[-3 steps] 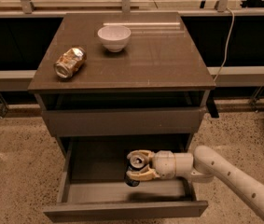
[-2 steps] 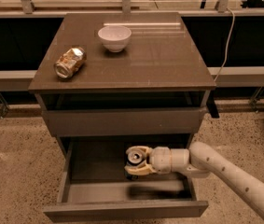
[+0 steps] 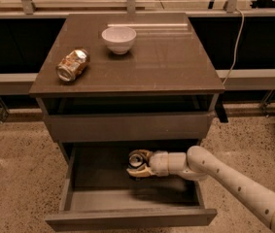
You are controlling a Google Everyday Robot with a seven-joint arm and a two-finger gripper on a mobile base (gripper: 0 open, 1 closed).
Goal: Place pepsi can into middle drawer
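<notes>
The middle drawer [image 3: 67, 190] stands pulled out toward the near side, below a shut drawer front. The white arm [image 3: 234, 181] reaches in from the right. The gripper [image 3: 136, 163] is inside the drawer, in its far half near the middle. Its tan fingers [image 3: 142, 172] are closed around the pepsi can [image 3: 137, 158], which stands upright with its silver top showing. Whether the can touches the drawer floor cannot be told. On the table [image 3: 166, 62] above, a white bowl [image 3: 119, 39] sits at the far side. A crushed gold-silver can [image 3: 72, 65] lies on its side to the left.
</notes>
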